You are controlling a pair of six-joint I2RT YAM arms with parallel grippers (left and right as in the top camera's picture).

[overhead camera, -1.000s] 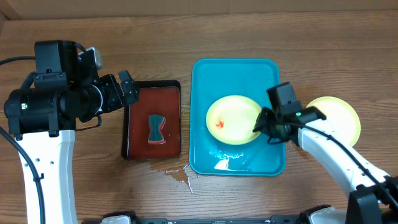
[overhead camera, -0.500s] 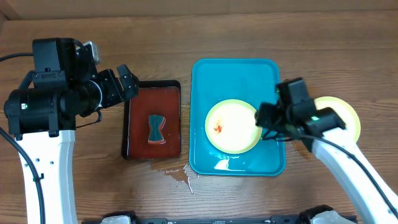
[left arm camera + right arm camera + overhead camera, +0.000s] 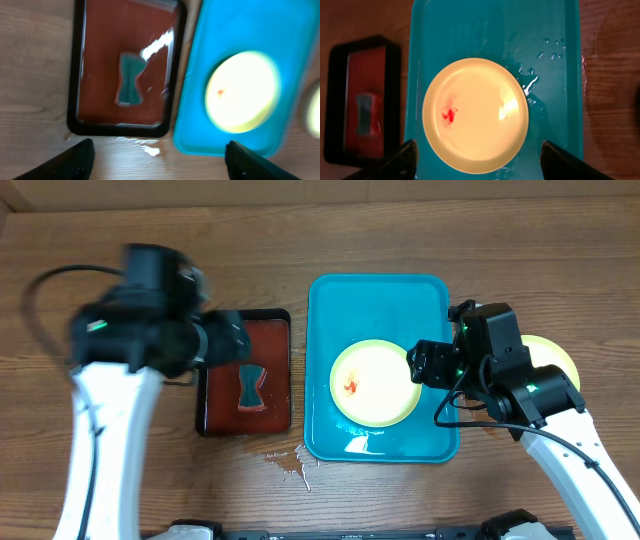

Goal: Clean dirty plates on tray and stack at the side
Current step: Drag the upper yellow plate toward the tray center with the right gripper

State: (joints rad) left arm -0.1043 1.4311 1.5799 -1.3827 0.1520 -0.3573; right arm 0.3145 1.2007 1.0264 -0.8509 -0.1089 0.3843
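**Q:** What lies on the tray [image 3: 370, 300]?

**A:** 1 round, shallow plate [image 3: 375, 383] of smooth, glossy, pale yellow-green plastic. It sits flat on the tray floor, toward the near end. A small red smear [image 3: 449, 115] marks its left half. The tray is a bright teal rectangle with rounded corners and a raised rim. Droplets [image 3: 540, 50] bead on its wet surface beside the plate.

**Q:** And elsewhere?

**A:** A second plate [image 3: 555, 352] of the same pale colour rests on the wood-grain table [image 3: 500, 240], just right of the tray. The right arm partly hides it.

**Q:** How do the grippers stand?

**A:** The right gripper [image 3: 477, 150] hangs over the plate on the tray, its 2 dark fingers spread wide with nothing between them. The left gripper [image 3: 159, 147] is blurred in the overhead view and hangs over the black tray [image 3: 73, 100]. Its 2 fingers are likewise spread and empty.

**Q:** What does the black tray hold?

**A:** It has a glossy reddish-brown floor inside a black rim. A teal sponge [image 3: 129, 80], narrowed at the waist like an hourglass, lies flat near the middle. A thin puddle [image 3: 290, 463] glistens on the table between the near corners of the 2 trays.
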